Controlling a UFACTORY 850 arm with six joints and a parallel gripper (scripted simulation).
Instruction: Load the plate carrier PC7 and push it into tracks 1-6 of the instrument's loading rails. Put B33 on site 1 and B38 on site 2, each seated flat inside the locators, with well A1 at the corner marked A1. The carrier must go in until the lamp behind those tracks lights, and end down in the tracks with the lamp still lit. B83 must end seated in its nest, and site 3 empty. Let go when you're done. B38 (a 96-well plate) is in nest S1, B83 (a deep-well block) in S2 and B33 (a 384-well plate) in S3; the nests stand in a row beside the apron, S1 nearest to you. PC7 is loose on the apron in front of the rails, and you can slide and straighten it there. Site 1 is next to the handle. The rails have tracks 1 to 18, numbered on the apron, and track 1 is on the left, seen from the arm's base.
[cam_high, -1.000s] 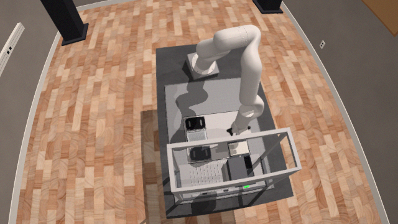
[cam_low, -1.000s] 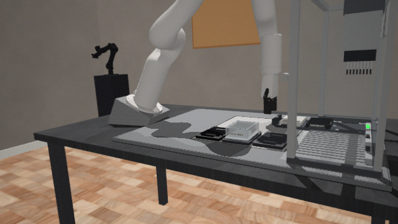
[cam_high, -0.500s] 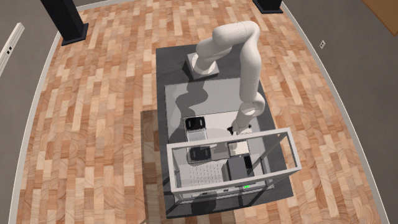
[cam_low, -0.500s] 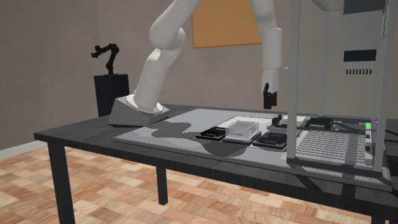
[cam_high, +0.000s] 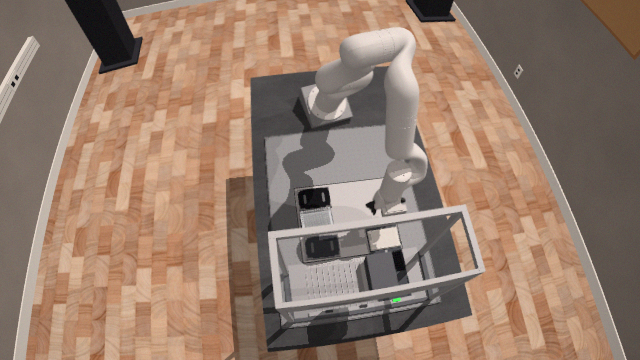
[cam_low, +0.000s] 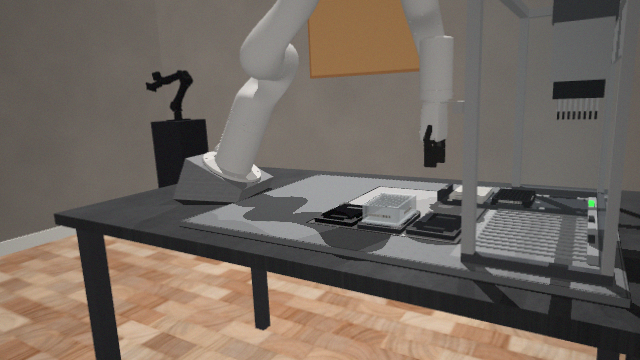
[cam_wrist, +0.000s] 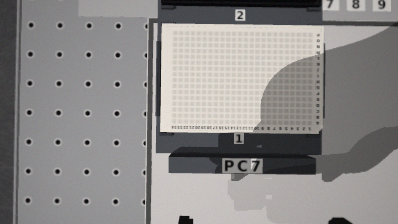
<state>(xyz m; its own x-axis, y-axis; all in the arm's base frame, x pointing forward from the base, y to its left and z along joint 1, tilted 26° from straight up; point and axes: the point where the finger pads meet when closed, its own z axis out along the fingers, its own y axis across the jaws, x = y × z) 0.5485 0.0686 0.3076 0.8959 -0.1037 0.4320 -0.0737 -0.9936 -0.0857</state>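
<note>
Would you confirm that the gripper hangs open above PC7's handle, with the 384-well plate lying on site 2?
Not quite: the 384-well plate lies on site 1, next to PC7's handle, as the wrist view shows by the "1" label below the plate; site 2 is the next one beyond it. The rest holds: the gripper hangs open and empty above the handle end.
</note>
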